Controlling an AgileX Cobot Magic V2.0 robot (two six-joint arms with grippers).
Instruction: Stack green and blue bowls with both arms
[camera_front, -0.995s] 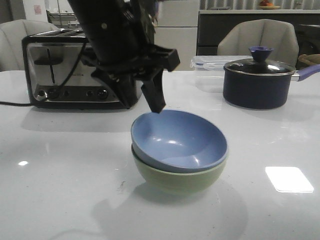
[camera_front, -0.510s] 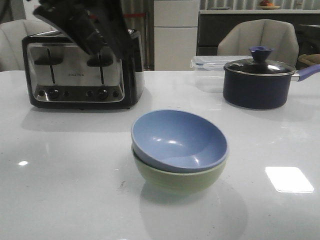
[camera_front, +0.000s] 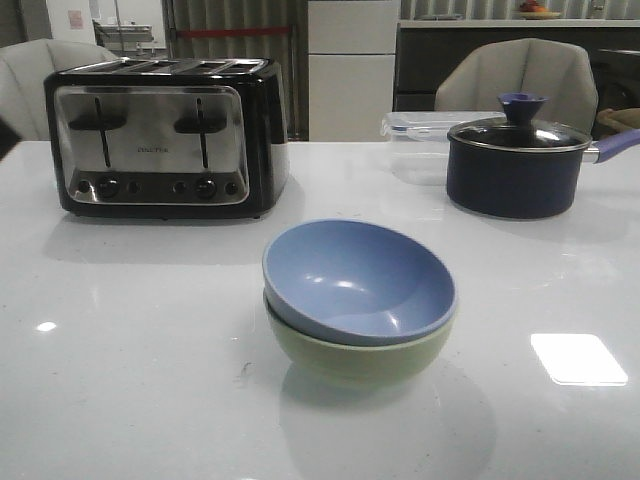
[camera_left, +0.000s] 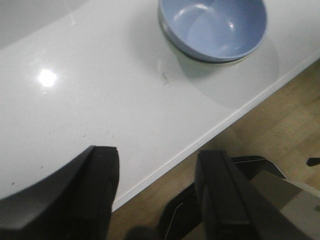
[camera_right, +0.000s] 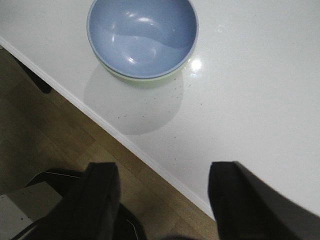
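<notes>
The dusty blue bowl sits nested inside the pale green bowl in the middle of the white table. The stack also shows in the left wrist view, with the blue bowl over a sliver of green rim, and in the right wrist view, blue bowl over green rim. My left gripper is open and empty, high above the table's front edge, far from the bowls. My right gripper is open and empty, also above the front edge. Only a dark bit of the left arm shows in the front view, at its left edge.
A black and chrome toaster stands at the back left. A dark navy lidded pot stands at the back right with a clear lidded container behind it. Wooden floor lies beyond the table's front edge.
The left arm, just behind the stacked bowls a second ago, rose up and to the left and has almost left the front view. The bowls have not moved.
</notes>
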